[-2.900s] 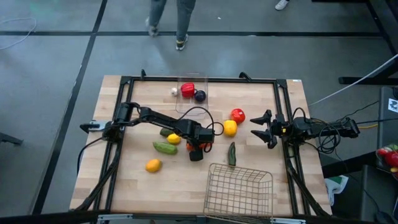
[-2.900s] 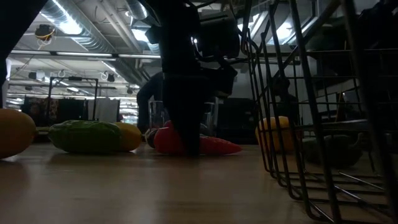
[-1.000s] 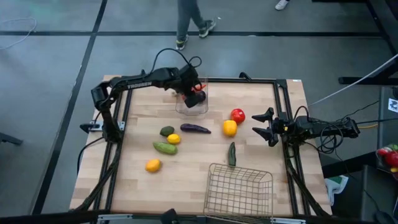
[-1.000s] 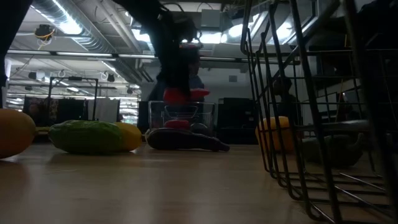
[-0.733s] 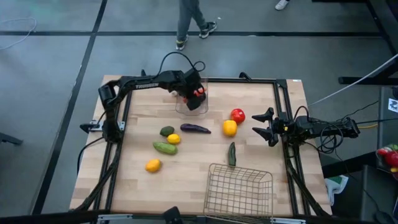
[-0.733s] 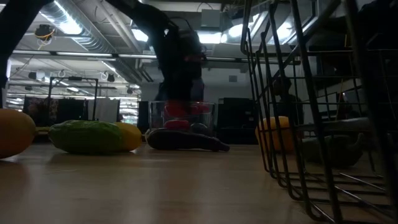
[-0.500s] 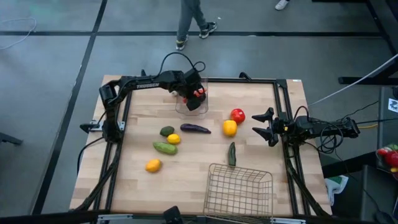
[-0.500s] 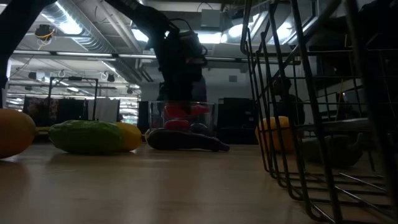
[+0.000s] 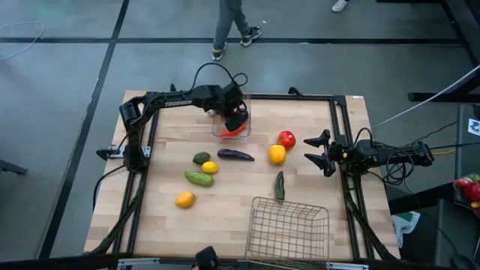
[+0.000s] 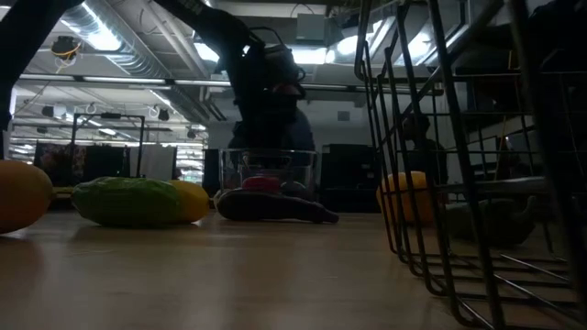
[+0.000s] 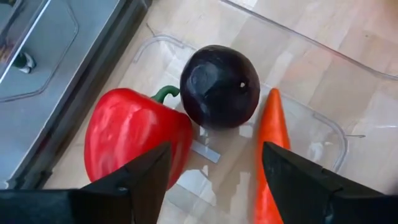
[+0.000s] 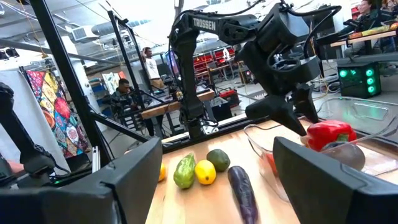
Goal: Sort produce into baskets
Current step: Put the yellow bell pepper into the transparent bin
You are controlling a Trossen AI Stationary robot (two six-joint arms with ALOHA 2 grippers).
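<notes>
My left gripper (image 9: 236, 118) hovers open and empty over the clear plastic bin (image 9: 215, 126) at the table's far side. In the left wrist view its fingers (image 11: 149, 171) stand apart above the bin's contents: a red pepper (image 11: 134, 140), a dark purple round fruit (image 11: 219, 86) and an orange carrot (image 11: 270, 155) lying on the bin's floor. My right gripper (image 9: 313, 150) waits open and empty at the table's right edge. The wire-mesh basket (image 9: 289, 229) stands at the near right.
On the table lie a purple eggplant (image 9: 235, 155), a dark green fruit (image 9: 201, 158), a lemon (image 9: 210, 167), a green vegetable (image 9: 199, 178), an orange fruit (image 9: 184, 199), a red fruit (image 9: 286, 139), a yellow pepper (image 9: 277, 154) and a dark green pod (image 9: 279, 185). A person's legs (image 9: 229, 22) show beyond the far edge.
My left gripper, holding the carrot low near the middle of the table, has lifted it, carried it to the clear bin and let it go there. The carrot now lies on the bin's floor beside the purple fruit.
</notes>
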